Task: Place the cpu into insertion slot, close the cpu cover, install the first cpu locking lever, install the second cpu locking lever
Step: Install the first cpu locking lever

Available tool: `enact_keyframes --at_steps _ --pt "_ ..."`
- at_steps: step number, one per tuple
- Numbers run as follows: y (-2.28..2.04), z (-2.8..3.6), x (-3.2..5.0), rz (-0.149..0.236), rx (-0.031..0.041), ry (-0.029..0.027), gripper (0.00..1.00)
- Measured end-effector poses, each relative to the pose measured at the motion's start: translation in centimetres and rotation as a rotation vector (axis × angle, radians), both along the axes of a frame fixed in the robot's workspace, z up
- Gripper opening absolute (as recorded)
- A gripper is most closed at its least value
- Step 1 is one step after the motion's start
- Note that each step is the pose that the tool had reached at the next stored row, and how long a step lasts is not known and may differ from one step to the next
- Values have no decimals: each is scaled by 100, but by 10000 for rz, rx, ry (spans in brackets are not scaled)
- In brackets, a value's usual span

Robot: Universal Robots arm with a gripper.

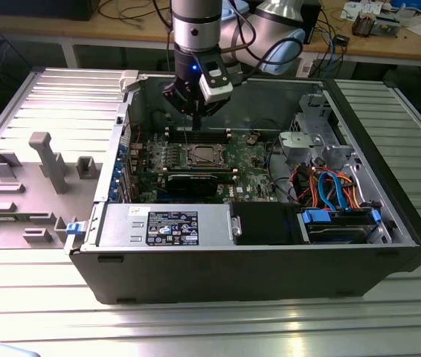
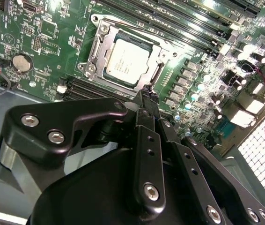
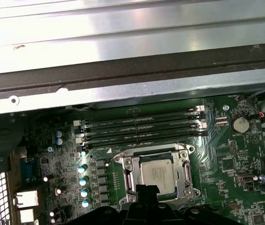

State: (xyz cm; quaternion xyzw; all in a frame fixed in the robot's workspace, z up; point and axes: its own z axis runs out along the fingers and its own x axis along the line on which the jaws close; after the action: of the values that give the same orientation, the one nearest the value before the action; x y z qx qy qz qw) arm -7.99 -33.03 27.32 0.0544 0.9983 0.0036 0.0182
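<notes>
– What is it all standing on?

– A ribbed metal table [image 1: 210, 327]. An open computer case [image 1: 270, 275] lies flat on it. The grey tray with raised holders lies beside the case on the exterior view's left. At the far side of the room stands a wooden workbench [image 1: 389, 44] strewn with cables.

– And inside the case?

– The green motherboard [image 1: 248, 167] fills the far half. A power supply [image 1: 166, 227] sits along the near wall, and a bundle of coloured cables [image 1: 329, 186] lies toward the exterior view's right.

– Where is the arm?

– It comes straight down from above, over the far edge of the board. The gripper [image 1: 193, 113] points down and hangs above the board, just far of the socket, touching nothing.

– And the claw?

– In both wrist views the two black fingers [image 2: 144, 115] meet at their tips, pressed together with nothing between them. The tips [image 3: 146, 188] hover just beside the socket.

– Where is the chip?

– The cpu [image 2: 125, 61] lies flat in the insertion slot [image 2: 157, 72], silver top up, near the middle of the board. The long black memory slots [image 3: 142, 129] run along its far side.

– The cover?

– The cpu cover [image 2: 95, 51] lies flat around the chip, which shows through its square window. I cannot tell whether the thin wire levers at its edges are latched.

– Anything else nearby?

– A round coin battery [image 2: 22, 62] sits on the board, well apart from the socket.
</notes>
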Motion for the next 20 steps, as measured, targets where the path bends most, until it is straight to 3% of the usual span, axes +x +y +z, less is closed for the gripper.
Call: enact_keyframes --at_steps 19,20 --pt "0 0 -27 108 0 0 11" --pt "0 0 -43 482 0 0 11"
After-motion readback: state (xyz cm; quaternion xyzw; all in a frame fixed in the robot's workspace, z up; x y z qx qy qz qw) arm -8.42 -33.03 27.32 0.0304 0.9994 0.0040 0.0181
